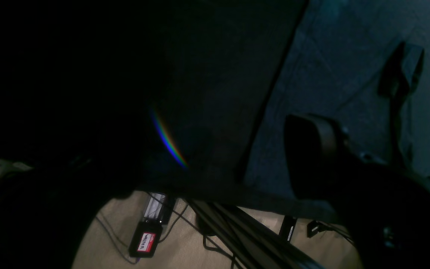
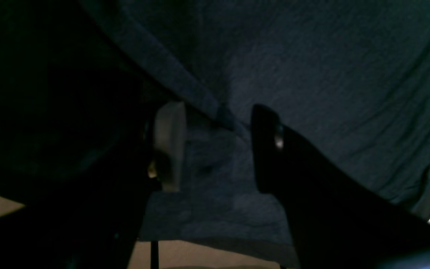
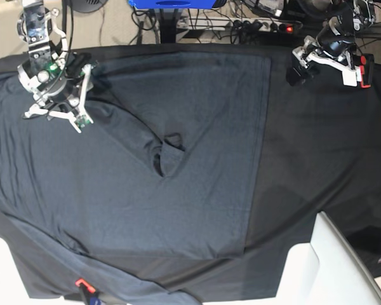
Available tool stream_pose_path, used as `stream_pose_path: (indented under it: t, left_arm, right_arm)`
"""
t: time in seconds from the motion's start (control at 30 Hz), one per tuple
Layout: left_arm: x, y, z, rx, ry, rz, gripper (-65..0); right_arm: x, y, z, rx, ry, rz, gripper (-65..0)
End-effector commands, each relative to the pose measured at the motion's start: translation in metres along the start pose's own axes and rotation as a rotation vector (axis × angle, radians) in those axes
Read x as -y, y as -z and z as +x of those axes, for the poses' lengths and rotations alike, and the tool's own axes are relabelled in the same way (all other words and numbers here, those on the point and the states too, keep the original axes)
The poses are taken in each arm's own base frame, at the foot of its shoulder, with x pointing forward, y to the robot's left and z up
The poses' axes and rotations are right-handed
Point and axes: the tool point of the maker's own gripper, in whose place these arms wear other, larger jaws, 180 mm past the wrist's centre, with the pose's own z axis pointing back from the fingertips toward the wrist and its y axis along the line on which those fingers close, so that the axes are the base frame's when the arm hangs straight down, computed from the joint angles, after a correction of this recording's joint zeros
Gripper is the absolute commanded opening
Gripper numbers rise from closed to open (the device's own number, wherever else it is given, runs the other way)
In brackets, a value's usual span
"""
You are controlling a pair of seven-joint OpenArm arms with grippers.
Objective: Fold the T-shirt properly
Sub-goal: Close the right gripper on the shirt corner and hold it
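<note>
The T-shirt (image 3: 178, 184) lies spread flat on the black cloth (image 3: 317, 159) that covers the table, taking up the left and middle of the surface from the far edge almost to the near edge; its straight right-hand edge runs from far to near, and the cloth to the right of it lies bare. Near the middle of the shirt a small raised pucker (image 3: 167, 154) breaks the otherwise flat fabric, with creases running from it toward the far left corner. At that far left corner the right gripper (image 3: 70, 101) stands low over the shirt. In the right wrist view its fingers (image 2: 170, 145) are apart, with a hemmed edge of the shirt and the fabric below it lying between them; whether the pads touch the fabric cannot be told. At the near edge, left of centre, a small red clip (image 3: 81, 283) shows beside the shirt's lower fold. At the far right corner the left gripper (image 3: 303, 65) hangs over the bare cloth, well apart from the shirt. Its fingers (image 1: 312, 157) stand wide apart with nothing between them. The left wrist view shows cables and a black box with a red label (image 1: 146, 239) on the floor beyond the table edge.
</note>
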Motion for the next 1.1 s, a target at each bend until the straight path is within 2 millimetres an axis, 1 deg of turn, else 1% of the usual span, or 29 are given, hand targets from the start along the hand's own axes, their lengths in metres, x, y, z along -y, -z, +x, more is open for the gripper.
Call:
stream_pose_path:
  t: [0.0, 0.1, 0.2, 0.27, 0.57, 0.63, 0.7, 0.77, 0.83, 0.9, 1.07]
  left_arm:
    - [0.002, -0.003, 0.009, 0.028, 0.012, -0.013, -8.7]
    - [0.002, -0.003, 0.009, 0.028, 0.012, -0.013, -8.7]
    - [0.002, -0.003, 0.009, 0.027, 0.010, -0.013, -8.7]
    - [0.002, -0.003, 0.009, 0.027, 0.010, -0.013, -8.7]
    - [0.002, -0.003, 0.009, 0.028, 0.010, -0.014, -8.7]
    - [0.002, -0.003, 0.009, 0.028, 0.010, -0.014, -8.7]
    - [0.002, -0.003, 0.009, 0.028, 0.010, -0.014, -8.7]
    - [0.002, -0.003, 0.009, 0.028, 0.010, -0.014, -8.7]
    - [0.002, -0.003, 0.009, 0.028, 0.010, -0.014, -8.7]
    - [0.002, -0.003, 0.009, 0.028, 0.010, -0.014, -8.7]
    - [0.002, -0.003, 0.009, 0.027, 0.010, -0.013, -8.7]
  right_arm:
    - [0.010, -0.002, 0.007, 0.021, 0.001, -0.024, -41.0]
    - [0.009, -0.002, 0.006, 0.014, -0.002, -0.020, -41.3]
    - [0.012, -0.002, 0.007, -0.001, 0.001, -0.025, -41.3]
    - [0.008, -0.001, 0.011, 0.007, 0.016, -0.019, -41.3]
    - [-0.002, -0.001, 0.015, 0.006, 0.037, 0.000, -41.9]
    - [-0.002, -0.001, 0.015, 0.007, 0.038, 0.001, -46.7]
    - [-0.004, 0.000, 0.015, 0.005, 0.040, 0.005, -56.4]
    - [-0.005, 0.005, 0.012, -0.010, 0.042, 0.012, -62.6]
    - [-0.008, 0.011, 0.005, -0.037, 0.045, 0.027, -65.0]
    - [-0.011, 0.015, -0.002, -0.057, 0.046, 0.038, -65.0]
    - [-0.011, 0.014, -0.001, -0.054, 0.046, 0.037, -65.0]
